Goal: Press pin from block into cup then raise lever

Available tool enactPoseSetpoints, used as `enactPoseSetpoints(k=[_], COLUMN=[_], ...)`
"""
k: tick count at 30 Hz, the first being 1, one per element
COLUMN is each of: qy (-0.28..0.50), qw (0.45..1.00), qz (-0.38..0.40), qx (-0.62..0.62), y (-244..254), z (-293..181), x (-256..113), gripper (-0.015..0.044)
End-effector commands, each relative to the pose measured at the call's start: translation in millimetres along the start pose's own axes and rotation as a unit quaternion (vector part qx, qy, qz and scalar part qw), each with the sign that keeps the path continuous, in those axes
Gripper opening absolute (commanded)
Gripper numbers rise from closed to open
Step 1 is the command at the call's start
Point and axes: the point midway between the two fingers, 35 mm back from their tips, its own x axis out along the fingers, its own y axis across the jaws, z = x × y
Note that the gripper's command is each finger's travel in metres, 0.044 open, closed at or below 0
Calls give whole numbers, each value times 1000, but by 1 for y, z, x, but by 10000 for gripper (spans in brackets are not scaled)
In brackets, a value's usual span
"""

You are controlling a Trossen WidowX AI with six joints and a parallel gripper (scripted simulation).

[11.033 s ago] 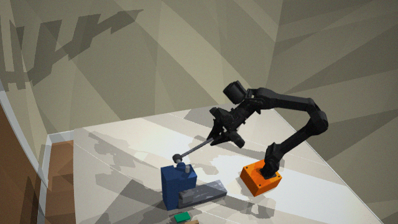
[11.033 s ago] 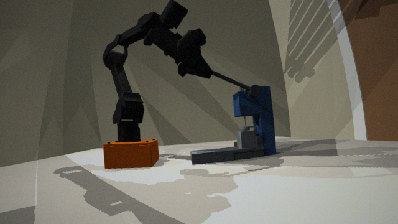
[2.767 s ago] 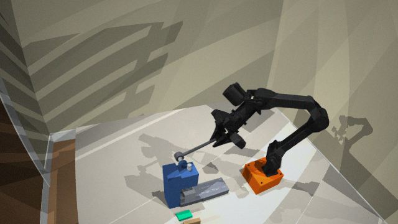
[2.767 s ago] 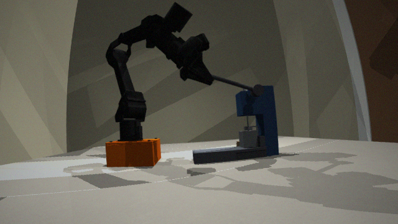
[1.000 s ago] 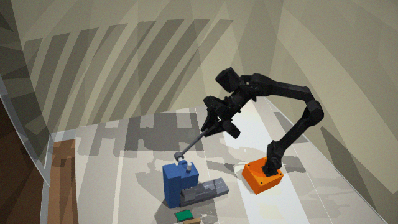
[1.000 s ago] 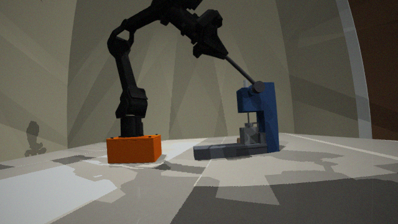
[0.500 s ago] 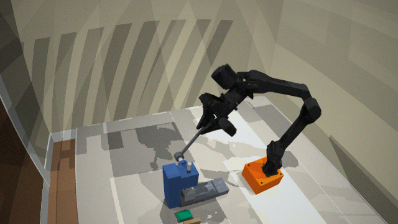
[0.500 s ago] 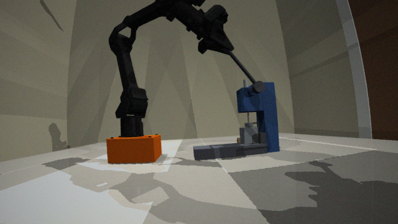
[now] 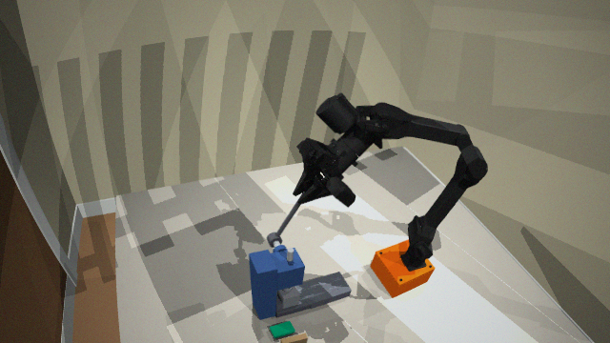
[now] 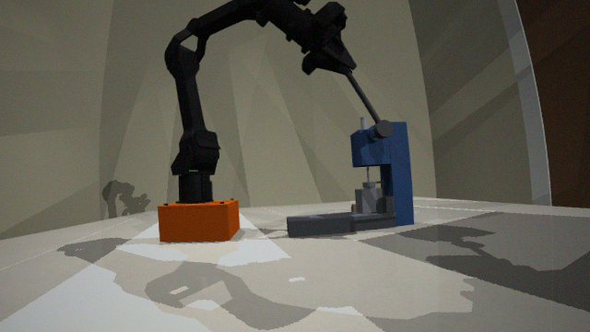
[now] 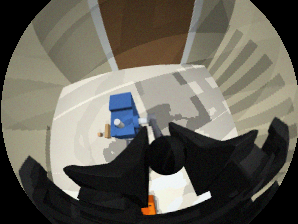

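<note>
Returning the lever (image 9: 289, 216) (image 10: 363, 97) (image 11: 156, 127) upright, presumably the step in hand, calls for the gripper (image 9: 299, 197) (image 10: 348, 71) (image 11: 157, 127), its fingers clamped on the lever's outer end, to follow the pivot arc smoothly, leaving the block (image 10: 364, 201) undisturbed on the press bed (image 9: 334, 286) (image 10: 320, 225) beneath the punch (image 10: 368, 174).
</note>
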Motion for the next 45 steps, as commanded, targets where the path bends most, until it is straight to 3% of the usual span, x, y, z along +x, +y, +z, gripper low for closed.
enactPoseSetpoints(k=[1, 35, 45], qy=[-3, -2, -2], qw=[1000, 1000, 1000], qz=[1, 0, 0], qx=[-1, 0, 0], y=[0, 0, 0], z=[9, 40, 40], x=[3, 19, 19], gripper=[0, 0, 263])
